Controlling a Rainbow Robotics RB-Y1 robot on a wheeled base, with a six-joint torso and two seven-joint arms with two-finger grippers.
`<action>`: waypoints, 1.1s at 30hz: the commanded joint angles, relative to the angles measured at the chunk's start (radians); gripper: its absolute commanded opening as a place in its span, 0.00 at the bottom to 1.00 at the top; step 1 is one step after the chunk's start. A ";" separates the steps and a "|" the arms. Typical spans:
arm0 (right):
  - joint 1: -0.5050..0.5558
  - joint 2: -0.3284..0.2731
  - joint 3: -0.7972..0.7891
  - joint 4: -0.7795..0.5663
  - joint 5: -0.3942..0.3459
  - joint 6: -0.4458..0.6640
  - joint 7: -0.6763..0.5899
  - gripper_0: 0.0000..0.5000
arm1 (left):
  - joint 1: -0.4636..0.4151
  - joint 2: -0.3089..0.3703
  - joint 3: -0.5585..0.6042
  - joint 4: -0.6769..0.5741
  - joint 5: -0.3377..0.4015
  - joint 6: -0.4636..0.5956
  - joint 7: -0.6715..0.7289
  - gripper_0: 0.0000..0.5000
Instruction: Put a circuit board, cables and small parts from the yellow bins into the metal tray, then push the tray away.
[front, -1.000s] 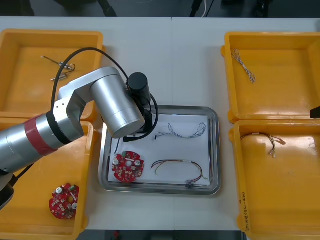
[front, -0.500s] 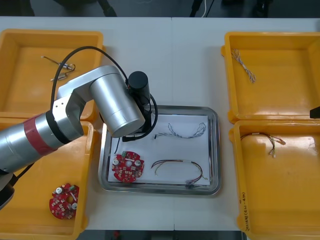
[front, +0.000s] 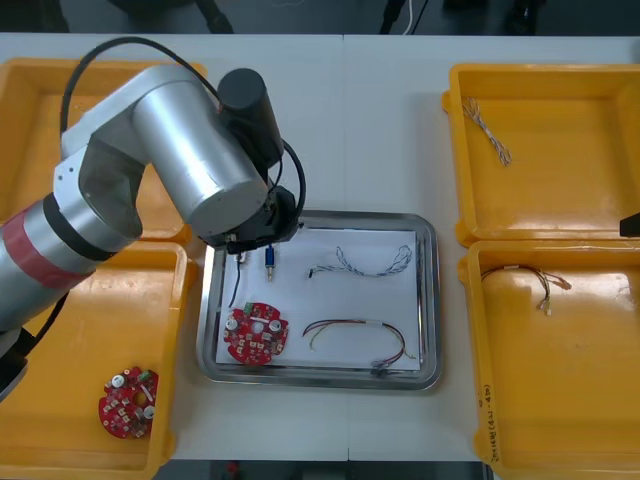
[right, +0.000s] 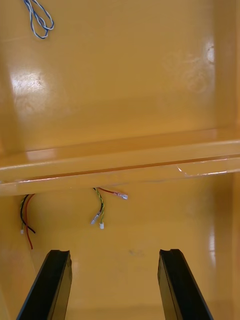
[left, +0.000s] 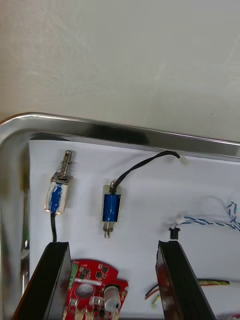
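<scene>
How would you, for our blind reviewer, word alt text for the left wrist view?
The left gripper, fingers open, hangs over the metal tray, where two small metal parts lie on white. A red circuit board shows between the fingers, a blue and white cable nearby.

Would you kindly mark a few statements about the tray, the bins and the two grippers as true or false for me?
1. A red circuit board lies in the metal tray. True.
2. The left gripper is clamped on something. False: it is open, above two small parts lying in the tray.
3. The right gripper hangs open over a yellow bin. True.
4. The tray holds no cables. False: a blue and white cable and a red and yellow cable lie in it.
</scene>
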 joint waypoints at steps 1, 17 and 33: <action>0.009 0.007 -0.024 -0.031 -0.008 0.003 -0.047 1.00 | -0.027 0.068 0.117 -0.071 0.063 0.075 -0.088 1.00; -0.003 -0.018 0.062 -0.100 -0.034 0.003 -0.053 1.00 | 0.007 0.248 0.448 -0.068 0.254 0.189 -0.349 1.00; -0.176 -0.024 0.246 -0.170 -0.246 0.003 -0.061 1.00 | 0.221 0.355 0.723 -0.088 0.265 0.189 -0.623 1.00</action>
